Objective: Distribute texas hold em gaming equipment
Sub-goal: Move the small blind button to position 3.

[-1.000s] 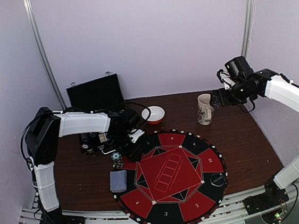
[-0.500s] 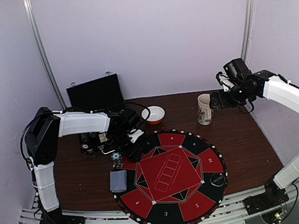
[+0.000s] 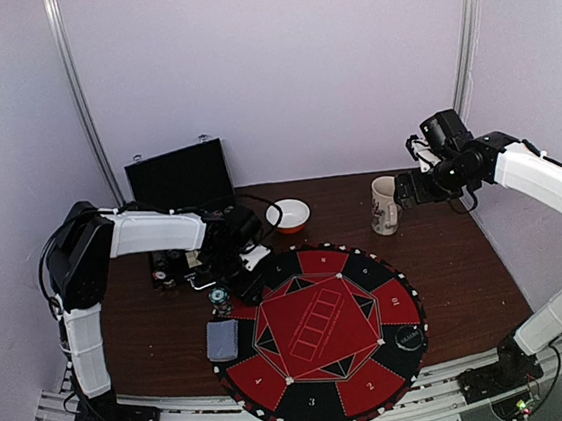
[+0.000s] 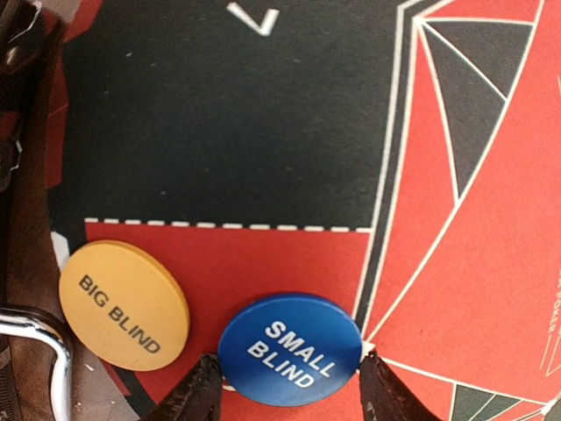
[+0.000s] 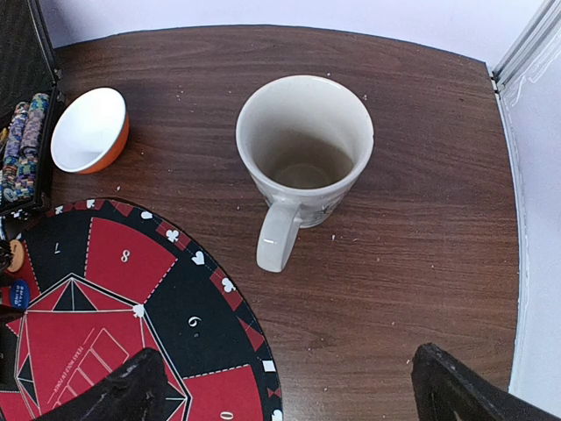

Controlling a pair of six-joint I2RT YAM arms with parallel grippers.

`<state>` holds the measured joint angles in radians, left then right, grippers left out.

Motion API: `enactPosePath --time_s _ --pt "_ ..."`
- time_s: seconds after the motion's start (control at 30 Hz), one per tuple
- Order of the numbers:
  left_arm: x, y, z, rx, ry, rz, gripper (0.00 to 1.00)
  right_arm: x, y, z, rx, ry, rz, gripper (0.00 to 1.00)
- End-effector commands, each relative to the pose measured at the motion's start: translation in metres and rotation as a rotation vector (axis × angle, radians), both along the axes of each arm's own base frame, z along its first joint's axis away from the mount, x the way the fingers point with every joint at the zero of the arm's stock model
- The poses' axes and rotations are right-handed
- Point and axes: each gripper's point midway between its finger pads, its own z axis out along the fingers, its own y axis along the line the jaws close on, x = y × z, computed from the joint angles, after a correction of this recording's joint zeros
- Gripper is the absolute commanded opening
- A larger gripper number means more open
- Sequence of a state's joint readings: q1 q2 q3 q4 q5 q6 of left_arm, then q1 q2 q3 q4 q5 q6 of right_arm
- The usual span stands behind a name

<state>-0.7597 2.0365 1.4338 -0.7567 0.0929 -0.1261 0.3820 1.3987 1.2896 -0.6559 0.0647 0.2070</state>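
Observation:
A blue disc marked SMALL BLIND (image 4: pixel 289 349) lies face-up on a red sector of the mat (image 4: pixel 219 132). My left gripper (image 4: pixel 291 390) has one fingertip against each side of it. An orange disc marked BIG BLIND (image 4: pixel 123 304) lies just to its left. In the top view the left gripper (image 3: pixel 245 275) is low over the mat's far-left edge (image 3: pixel 280 397). A grey-blue deck of cards (image 3: pixel 222 339) and a short stack of chips (image 3: pixel 220 299) sit nearby. A black disc (image 3: pixel 408 338) lies on the mat's right side. My right gripper (image 5: pixel 294 395) is open and empty, high above the table.
The open black briefcase (image 3: pixel 179 176) stands at the back left, with rows of chips (image 5: pixel 22 145) in its base. An orange-and-white bowl (image 3: pixel 290 215) and a white mug (image 3: pixel 386 205) stand behind the mat. The mug (image 5: pixel 302 149) is upright and empty below the right gripper.
The right arm shifted slightly left and down near the mug, then held still. The left arm and the discs have not visibly moved.

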Motion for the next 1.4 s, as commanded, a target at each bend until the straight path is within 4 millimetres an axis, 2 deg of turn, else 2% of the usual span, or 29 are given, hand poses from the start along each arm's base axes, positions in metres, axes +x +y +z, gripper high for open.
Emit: enactPosePath --time_s 0.0,0.1,0.23,0.37,0.7,0.8,1.0,1.17,1.37 --pt "-0.036 -0.026 -0.020 -0.030 0.071 -0.132 0.53 -0.003 0.001 -0.007 -0.020 0.020 0.006 1.00" --pt "-0.055 -0.045 -0.017 -0.033 0.050 -0.256 0.51 -0.004 0.001 -0.008 -0.020 0.023 0.007 1.00" --pt "-0.096 -0.079 -0.012 -0.070 0.046 -0.449 0.49 -0.007 0.002 -0.008 -0.019 0.028 0.009 1.00" --pt "-0.134 -0.099 -0.010 -0.111 0.071 -0.613 0.47 -0.012 0.005 -0.009 -0.011 0.034 0.016 1.00" --pt "-0.204 -0.116 -0.008 -0.141 0.109 -0.826 0.41 -0.040 0.019 -0.018 -0.001 0.056 0.086 1.00" --pt "-0.235 -0.123 -0.003 -0.147 0.098 -0.921 0.41 -0.048 0.023 -0.018 0.000 0.050 0.113 1.00" --pt "-0.287 -0.116 -0.018 -0.121 0.159 -1.040 0.42 -0.064 0.030 -0.017 0.000 0.031 0.169 1.00" --pt "-0.309 -0.118 -0.026 -0.083 0.141 -1.092 0.45 -0.074 0.036 -0.015 0.015 0.018 0.204 1.00" --pt "-0.300 -0.118 -0.028 -0.046 0.076 -1.067 0.48 -0.079 0.039 -0.013 -0.002 0.016 0.230 1.00"
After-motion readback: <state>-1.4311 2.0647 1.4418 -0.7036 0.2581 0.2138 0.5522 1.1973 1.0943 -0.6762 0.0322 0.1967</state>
